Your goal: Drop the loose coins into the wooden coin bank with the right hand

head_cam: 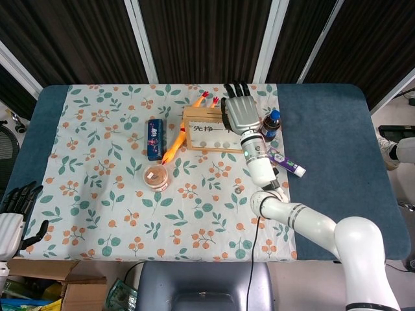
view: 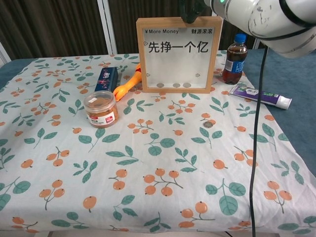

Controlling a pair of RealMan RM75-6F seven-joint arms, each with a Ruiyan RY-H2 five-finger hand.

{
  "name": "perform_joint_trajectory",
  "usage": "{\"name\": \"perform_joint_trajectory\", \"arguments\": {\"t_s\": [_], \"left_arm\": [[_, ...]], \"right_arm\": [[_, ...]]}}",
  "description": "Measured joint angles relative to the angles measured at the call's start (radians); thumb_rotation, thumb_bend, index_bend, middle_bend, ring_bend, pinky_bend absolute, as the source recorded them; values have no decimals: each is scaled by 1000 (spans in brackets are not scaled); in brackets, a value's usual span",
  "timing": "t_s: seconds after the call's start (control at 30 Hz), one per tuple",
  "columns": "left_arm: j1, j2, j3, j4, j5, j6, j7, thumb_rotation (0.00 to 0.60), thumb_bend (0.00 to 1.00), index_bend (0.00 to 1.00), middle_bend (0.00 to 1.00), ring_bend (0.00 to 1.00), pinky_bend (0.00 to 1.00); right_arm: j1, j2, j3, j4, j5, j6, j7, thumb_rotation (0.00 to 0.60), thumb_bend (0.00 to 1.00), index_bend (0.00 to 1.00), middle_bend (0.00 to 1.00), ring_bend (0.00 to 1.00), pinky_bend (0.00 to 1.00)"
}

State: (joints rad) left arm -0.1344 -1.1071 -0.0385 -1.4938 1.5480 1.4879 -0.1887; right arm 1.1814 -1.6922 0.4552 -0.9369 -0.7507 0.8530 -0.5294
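Note:
The wooden coin bank (head_cam: 206,136) (view: 178,54) stands upright at the back of the flowered cloth, and three coins (view: 176,85) lie at the bottom behind its clear front. One loose coin (head_cam: 238,190) (view: 209,125) rests on the cloth in front of it, to the right. My right hand (head_cam: 238,109) (view: 191,11) hovers over the right part of the bank's top edge, dark fingers pointing away from me. Whether it holds a coin is hidden. My left hand (head_cam: 15,217) hangs off the near-left table corner, fingers apart, holding nothing.
A cola bottle (head_cam: 271,124) (view: 234,58) stands right of the bank, with a purple tube (head_cam: 287,162) (view: 260,96) lying in front of it. Left of the bank lie an orange rubber chicken (head_cam: 176,148) (view: 127,85), a blue box (head_cam: 154,138) (view: 106,79) and a lidded jar (head_cam: 155,176) (view: 100,108).

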Motion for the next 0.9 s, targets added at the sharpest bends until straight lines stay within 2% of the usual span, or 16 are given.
{"name": "perform_joint_trajectory", "arguments": {"t_s": [0.3, 0.5, 0.7, 0.8, 0.9], "left_arm": [[0, 0, 1, 0, 1, 0, -1, 600, 426, 0, 0, 0, 0], [-1, 1, 1, 1, 3, 2, -3, 600, 426, 0, 0, 0, 0], [3, 0, 2, -2, 9, 11, 2, 600, 426, 0, 0, 0, 0], [3, -1, 4, -6, 13, 13, 8, 600, 428, 0, 0, 0, 0], [5, -1, 7, -8, 20, 18, 10, 600, 426, 0, 0, 0, 0]], "right_arm": [[-3, 10, -5, -13, -24, 13, 25, 600, 598, 572, 212, 0, 13], [-27, 43, -2, -100, -93, 62, 98, 600, 570, 530, 195, 0, 13], [-117, 129, -42, -339, -246, 170, 195, 600, 518, 525, 195, 0, 13], [-197, 183, -98, -495, -338, 239, 232, 600, 515, 532, 195, 0, 13], [-293, 230, -189, -624, -430, 304, 264, 600, 515, 538, 195, 0, 13]]}}
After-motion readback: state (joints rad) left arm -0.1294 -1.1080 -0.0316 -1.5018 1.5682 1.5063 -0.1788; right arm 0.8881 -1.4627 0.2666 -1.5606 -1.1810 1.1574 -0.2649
